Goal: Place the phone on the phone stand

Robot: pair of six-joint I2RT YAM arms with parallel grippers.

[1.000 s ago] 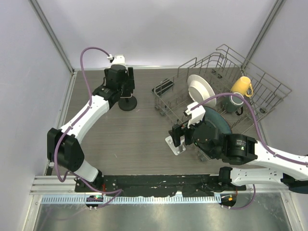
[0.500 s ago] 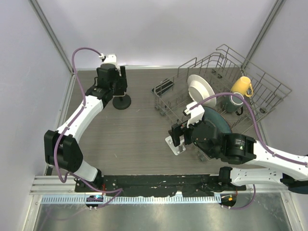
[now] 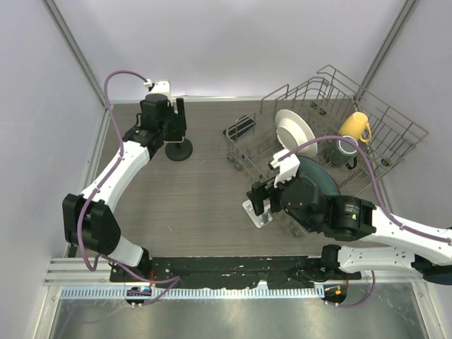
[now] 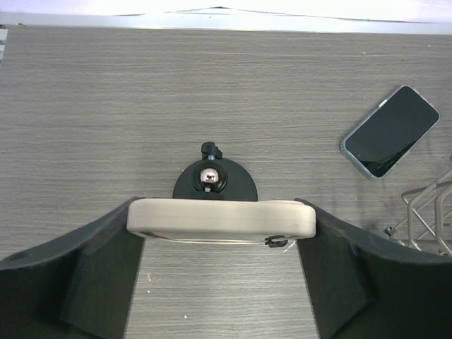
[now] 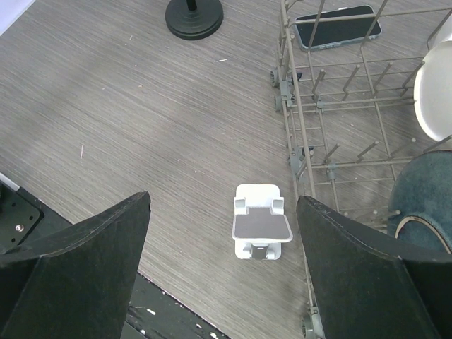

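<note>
Your left hand (image 4: 220,229) is clamped on a pale slab, seemingly a cased phone (image 4: 220,217) seen edge-on, with one finger pressed to each end. It hangs above the black round-based stand (image 4: 215,185), whose ball-topped post shows just past the slab's edge; you cannot tell whether they touch. A dark phone (image 4: 390,131) lies flat on the worktop (image 4: 106,106) near the dish rack (image 4: 427,208). Your right hand (image 5: 222,205) is spread wide, holding nothing, over the white phone stand (image 5: 260,224), which sits just beside the rack.
</note>
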